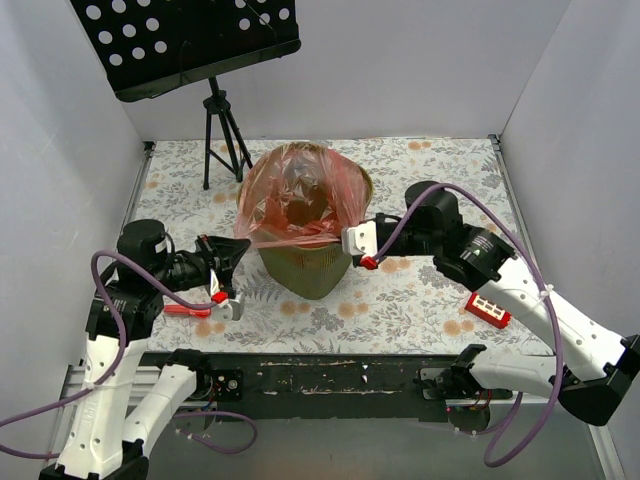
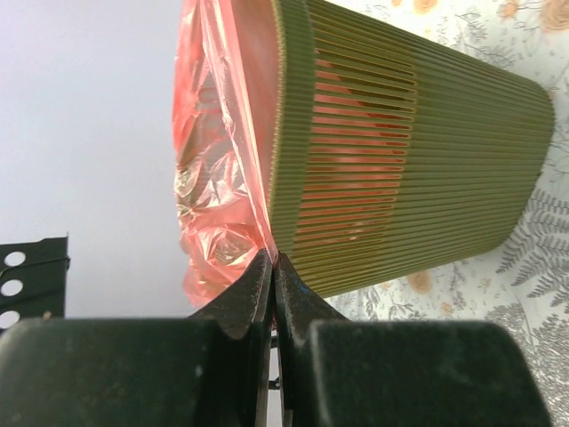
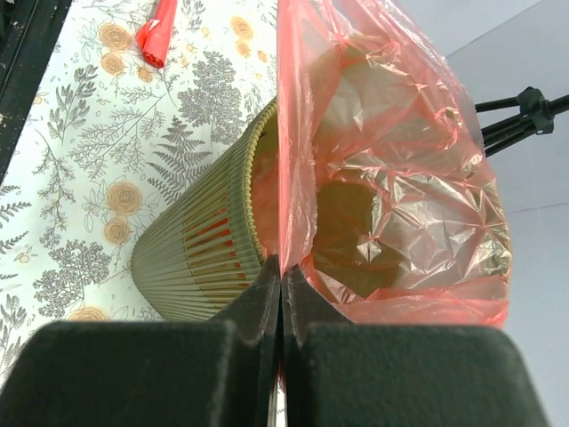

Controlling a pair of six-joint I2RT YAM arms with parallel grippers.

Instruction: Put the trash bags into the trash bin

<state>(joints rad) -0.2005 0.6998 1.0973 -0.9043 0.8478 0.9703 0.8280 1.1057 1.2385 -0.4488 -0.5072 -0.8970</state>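
The olive-green trash bin [image 1: 308, 268] stands mid-table. A translucent red-pink trash bag [image 1: 295, 195] is spread open as a sack over its rim, with part of it inside the bin. My left gripper [image 1: 238, 252] is shut on the bag's left edge by the rim. In the left wrist view the gripper [image 2: 273, 258] pinches the film [image 2: 218, 178] against the bin wall [image 2: 418, 151]. My right gripper [image 1: 345, 240] is shut on the bag's right edge. In the right wrist view the gripper [image 3: 282, 267] holds the bag [image 3: 400, 178] beside the bin [image 3: 196, 240].
A black perforated music stand [image 1: 185, 40] on a tripod [image 1: 225, 130] stands at the back left. A small red pen-like stick [image 1: 185, 310] lies near my left arm and shows in the right wrist view [image 3: 158, 31]. A red block with white squares [image 1: 487, 310] lies front right.
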